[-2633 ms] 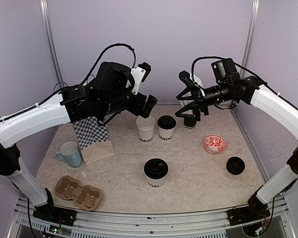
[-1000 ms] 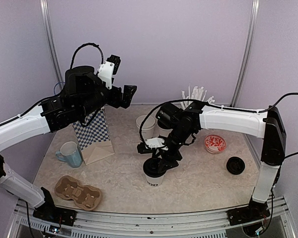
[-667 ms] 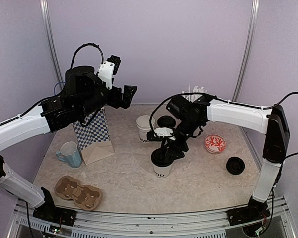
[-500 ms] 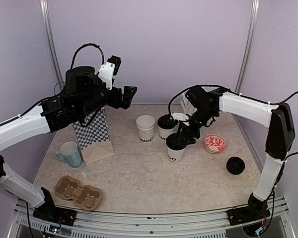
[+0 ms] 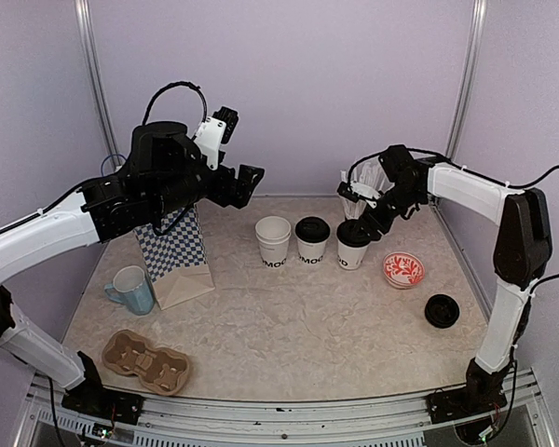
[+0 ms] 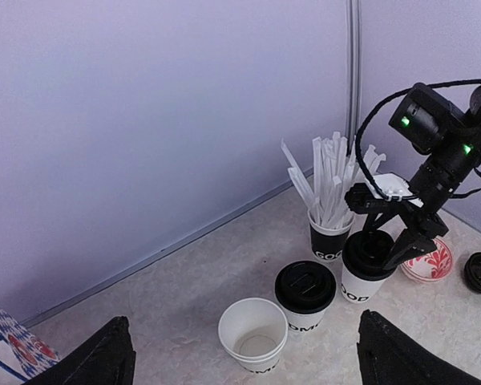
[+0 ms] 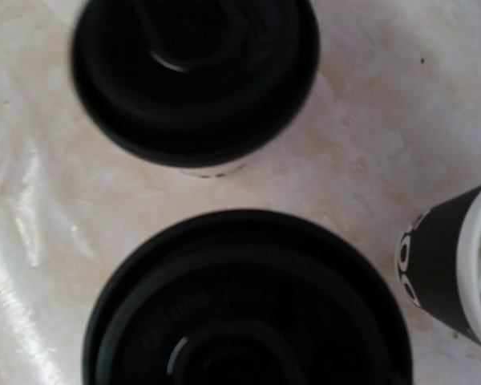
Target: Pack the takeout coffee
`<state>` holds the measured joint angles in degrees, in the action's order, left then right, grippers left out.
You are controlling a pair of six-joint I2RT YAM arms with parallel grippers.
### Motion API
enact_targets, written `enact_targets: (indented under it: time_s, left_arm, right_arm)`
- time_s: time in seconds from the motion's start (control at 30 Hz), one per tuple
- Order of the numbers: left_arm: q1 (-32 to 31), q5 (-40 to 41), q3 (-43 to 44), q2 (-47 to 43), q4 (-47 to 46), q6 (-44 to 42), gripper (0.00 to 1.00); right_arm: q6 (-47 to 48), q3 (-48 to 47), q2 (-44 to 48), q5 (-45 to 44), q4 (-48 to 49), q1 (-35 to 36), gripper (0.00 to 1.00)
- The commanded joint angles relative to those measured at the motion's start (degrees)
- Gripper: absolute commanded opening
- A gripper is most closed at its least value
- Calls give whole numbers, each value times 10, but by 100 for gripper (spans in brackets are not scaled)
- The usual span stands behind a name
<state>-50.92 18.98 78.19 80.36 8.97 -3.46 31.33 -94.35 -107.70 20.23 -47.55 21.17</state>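
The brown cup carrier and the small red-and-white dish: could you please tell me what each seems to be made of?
The brown two-hollow cup carrier looks like moulded paper pulp: matte, tan, soft rounded edges. The small round red-and-white patterned dish is probably glazed ceramic, given its smooth printed surface, though plastic cannot be excluded.

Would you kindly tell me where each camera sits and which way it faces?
Top external: fixed above and behind the bases, looking down on the table; both arms show, left gripper raised, right gripper over the right lidded cup.
Left wrist: held high, facing the back right corner; its own fingertips show at the lower corners.
Right wrist: close above, looking straight down on two black lids; none of its gripper clearly shows.
Shared: that cup and the middle lidded cup appear in all three.
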Motion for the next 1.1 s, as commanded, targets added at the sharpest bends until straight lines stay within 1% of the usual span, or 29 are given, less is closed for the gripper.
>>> enact_targets:
  time_s: [0.0,0.17,0.2,0.23,0.27,0.43,0.53,0.63,0.7,0.73,0.8,0.87,1.0,1.07]
  left_arm:
    - [1,-26,23,8,19,1,93]
    - [1,-40,26,10,24,1,93]
    - [1,-42,27,11,25,1,93]
    - [1,-43,28,11,27,1,93]
    - [1,-45,28,12,28,1,93]
    - [0,-47,33,10,33,1,93]
    - [2,-44,34,5,33,0,93]
    - [5,-40,34,-1,32,-3,93]
    - [8,-31,33,-5,28,-1,92]
    - [11,-23,32,-7,25,5,91]
    - [21,-10,32,-16,17,23,88]
    - [35,-1,20,-32,-4,46,87]
    - [65,-5,-17,-76,-55,74,86]
    - [79,-6,-32,-92,-71,70,86]
  right_arm:
    - [-27,-18,-30,7,8,-12,69]
    - [-45,-27,-36,17,4,-25,76]
    - [-45,-28,-34,23,1,-26,83]
    - [-46,-30,-31,29,-4,-26,94]
    - [-48,-32,-27,36,-9,-27,99]
    - [-56,-27,20,83,-33,-22,99]
    - [-37,-9,58,106,-40,0,99]
    - [9,11,88,109,-43,57,99]
    - [43,28,101,96,-37,118,99]
    - [60,35,104,93,-33,159,99]
    - [77,42,99,84,-16,222,94]
    - [79,34,74,77,-1,276,85]
    - [58,-12,8,72,30,360,62]
    - [36,-50,-38,63,45,393,51]
